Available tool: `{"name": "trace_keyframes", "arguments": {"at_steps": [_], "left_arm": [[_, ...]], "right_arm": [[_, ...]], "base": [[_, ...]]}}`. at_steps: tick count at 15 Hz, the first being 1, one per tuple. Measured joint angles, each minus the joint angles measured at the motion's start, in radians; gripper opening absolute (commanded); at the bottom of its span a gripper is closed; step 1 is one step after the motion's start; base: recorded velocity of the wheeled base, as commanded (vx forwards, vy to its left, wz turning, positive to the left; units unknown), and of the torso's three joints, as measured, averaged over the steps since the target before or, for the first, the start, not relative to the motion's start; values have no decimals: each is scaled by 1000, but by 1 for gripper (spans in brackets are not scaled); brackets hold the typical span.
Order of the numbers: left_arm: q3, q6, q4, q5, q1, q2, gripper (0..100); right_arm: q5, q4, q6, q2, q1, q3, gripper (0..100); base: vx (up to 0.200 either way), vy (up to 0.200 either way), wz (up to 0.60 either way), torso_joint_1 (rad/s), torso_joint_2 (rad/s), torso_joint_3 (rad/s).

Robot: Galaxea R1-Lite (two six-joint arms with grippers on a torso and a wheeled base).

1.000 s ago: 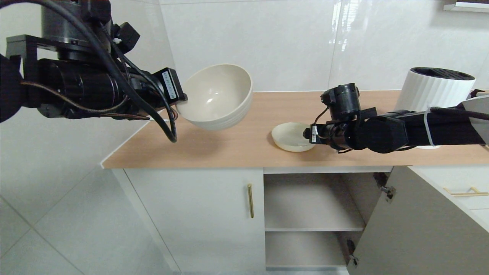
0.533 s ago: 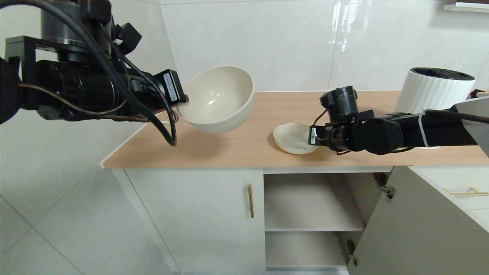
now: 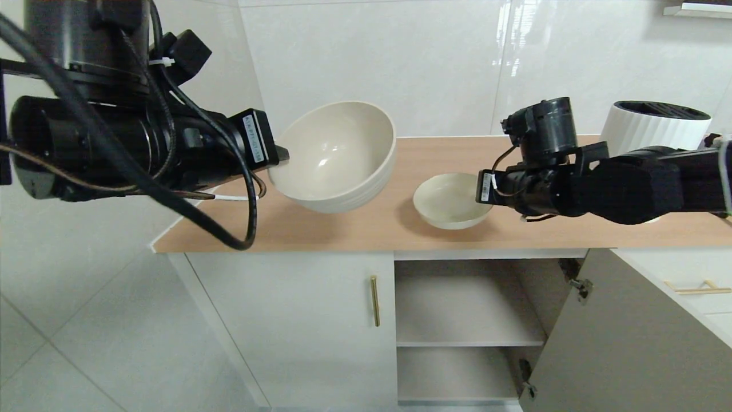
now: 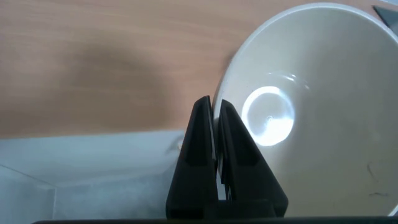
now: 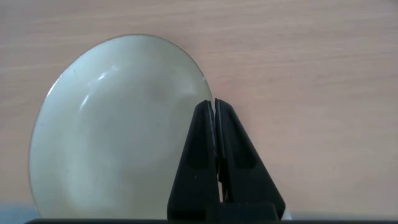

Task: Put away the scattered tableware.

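Left gripper (image 3: 279,154): I have its fingers clamped on the rim of the large bowl (image 3: 337,154), one finger inside and one outside.
Large bowl: in the air above the left end of the wooden countertop (image 3: 354,229), its mouth tipped up.
Right gripper (image 3: 484,186): pinched tight on the rim of the small bowl (image 3: 449,200).
Small bowl: tilted, low over mid-counter, above the open cabinet (image 3: 463,303); I cannot tell whether its base touches the wood.
Far right: a white ribbed container (image 3: 657,129) stands on the countertop.

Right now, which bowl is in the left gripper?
The large deep bowl, rim clamped by the left gripper; the right gripper holds the small shallow bowl.
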Motion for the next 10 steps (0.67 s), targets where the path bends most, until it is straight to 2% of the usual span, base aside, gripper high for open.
{"name": "trace_keyframes", "arguments": {"at_steps": [7, 10], "left_arm": [[184, 27, -3, -8, -24, -86, 0], [298, 28, -37, -74, -33, -111, 0]], "right_arm": [[2, -20, 9, -223, 50, 250, 0], [3, -19, 11, -317, 82, 391, 0]], "base": [[0, 0, 0, 0, 0, 0], [0, 0, 0, 0, 0, 0]]}}
